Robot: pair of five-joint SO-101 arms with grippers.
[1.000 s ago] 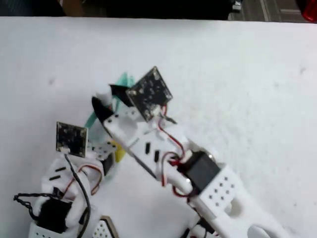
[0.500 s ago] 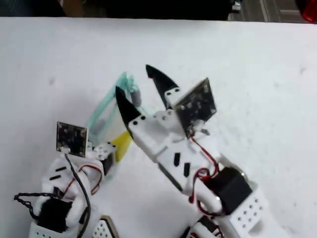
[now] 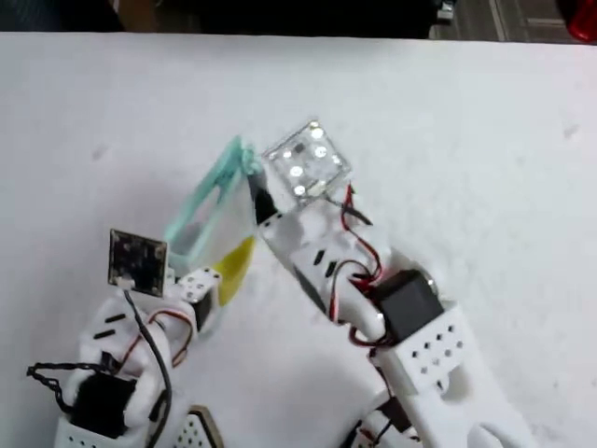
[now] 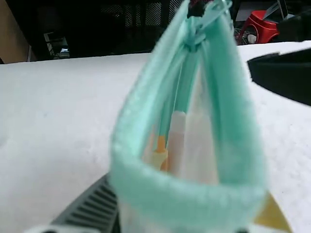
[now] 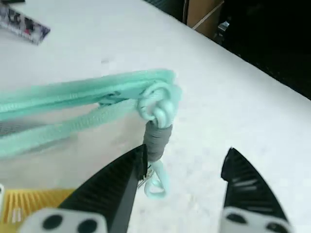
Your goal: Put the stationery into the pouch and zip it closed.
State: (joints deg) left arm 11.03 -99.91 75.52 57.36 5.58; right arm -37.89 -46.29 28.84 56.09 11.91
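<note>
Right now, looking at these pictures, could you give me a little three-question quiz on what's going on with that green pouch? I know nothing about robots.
1. True or false: the pouch is zipped closed.
2. Pick one. The right fingers are: A) shut on an eraser; B) open, with the zipper pull hanging between them, close to one; C) resting flat on the table.
3. Fill the gap: standing inside the pouch are several ___.

Key: 1 false, its mouth gapes open. 2 B. 3 pens.
</note>
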